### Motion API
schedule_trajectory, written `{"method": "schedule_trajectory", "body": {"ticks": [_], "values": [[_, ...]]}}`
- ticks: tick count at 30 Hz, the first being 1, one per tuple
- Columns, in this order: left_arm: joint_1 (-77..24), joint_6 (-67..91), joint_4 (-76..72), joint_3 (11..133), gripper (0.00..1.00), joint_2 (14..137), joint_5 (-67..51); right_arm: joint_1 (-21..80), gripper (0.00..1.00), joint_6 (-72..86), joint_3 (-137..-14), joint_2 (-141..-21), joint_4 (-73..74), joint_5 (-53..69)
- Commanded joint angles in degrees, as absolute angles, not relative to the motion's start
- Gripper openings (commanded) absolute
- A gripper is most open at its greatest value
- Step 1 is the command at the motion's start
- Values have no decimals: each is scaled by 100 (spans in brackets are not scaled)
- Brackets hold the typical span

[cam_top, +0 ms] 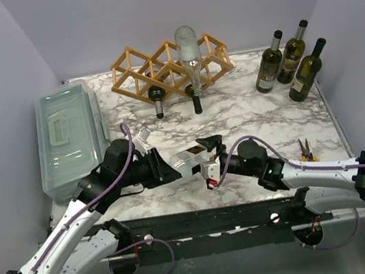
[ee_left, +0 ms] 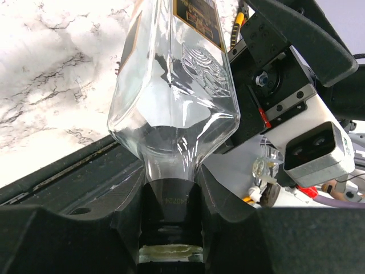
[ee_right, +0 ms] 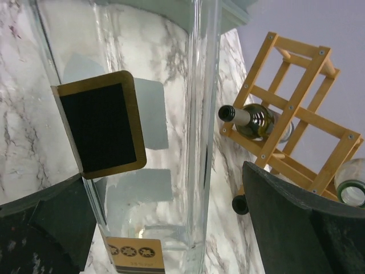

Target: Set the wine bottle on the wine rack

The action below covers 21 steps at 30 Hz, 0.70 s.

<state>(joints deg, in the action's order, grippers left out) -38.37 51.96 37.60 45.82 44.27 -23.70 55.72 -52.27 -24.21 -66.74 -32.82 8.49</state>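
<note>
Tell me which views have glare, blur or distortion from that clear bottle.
Top view: even light, sharp. Left wrist: bright glints on the bottle, fingers dark in the foreground. Right wrist: the glass warps the marble table behind it; the rack is sharp.

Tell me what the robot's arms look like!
Both the left arm and right arm have white tube-like links with chunky black joints. A purple cable loops along each. The left gripper and right gripper have black fingers. A white block sits behind the right one.
</note>
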Motion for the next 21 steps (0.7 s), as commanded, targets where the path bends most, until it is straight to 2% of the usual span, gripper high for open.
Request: {"method": "schedule_trajectory", "body": {"ticks": [1,7,14,17,18,19,20,21], "values": [[-3827,4947,3565,4552,0,4131,-2052,5616,100,-5029,-2354,-6504,-3259,1036],[-3828,4868,3623,4589,0,4205,-2067,5667,100,-5095,-2689,-7253,-3472,840],[-3828,4973,3599,4507,0,4315,-2273,5696,100,-4728,-2725,-8190,-4978,863],[-3826,5050,3602,4403,0,4338,-2408,5700,96,-4553,-2824,-8654,-5627,788],[-3823,5084,3603,4380,0,4383,-2485,5696,93,-4496,-2836,-8814,-5843,831],[-3826,5126,3603,4360,0,4442,-2593,5696,85,-4438,-2832,-8969,-6174,883],[-3824,5151,3610,4343,0,4538,-2697,5697,64,-4392,-2824,-9121,-6468,903],[-3824,5146,3605,4342,0,4620,-2836,5701,52,-4361,-2809,-9306,-6838,919]]}}
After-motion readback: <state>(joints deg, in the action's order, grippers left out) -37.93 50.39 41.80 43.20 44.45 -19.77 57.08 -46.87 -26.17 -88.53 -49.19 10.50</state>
